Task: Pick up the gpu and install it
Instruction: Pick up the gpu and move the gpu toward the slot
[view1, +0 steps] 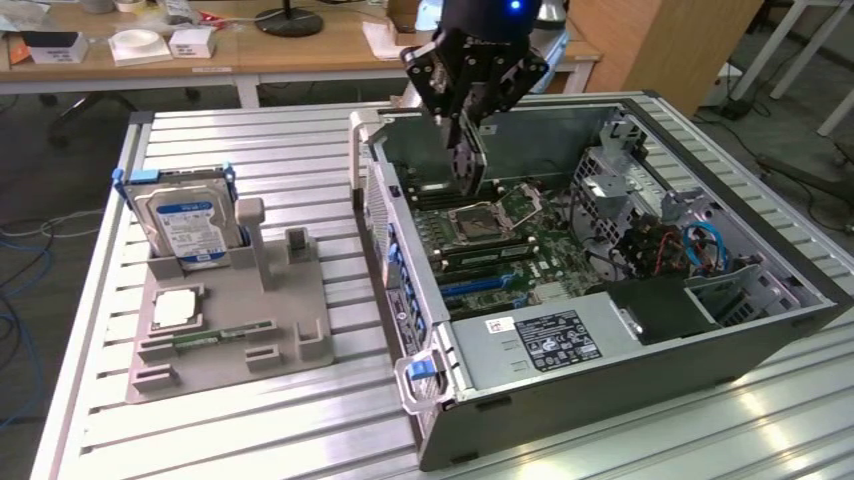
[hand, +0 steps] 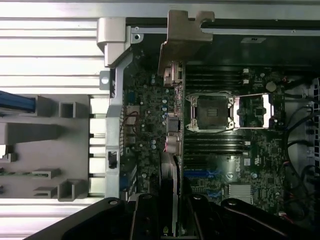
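hard drive: we see it upright in the gray fixture, on the exterior view's left.
gripper: fingers clamped on the gpu.
gpu: we see it held on edge over the motherboard, inside the open computer case.

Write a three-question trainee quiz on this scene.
1. True or false: the gripper holds the gpu over the open case.
2. Where is the hard drive? A in the case; B upright in the grey holder; C in the gripper.
3. Fill in: the holder stands on the exterior view's ____ of the case.
Key: 1 true; 2 B; 3 left.
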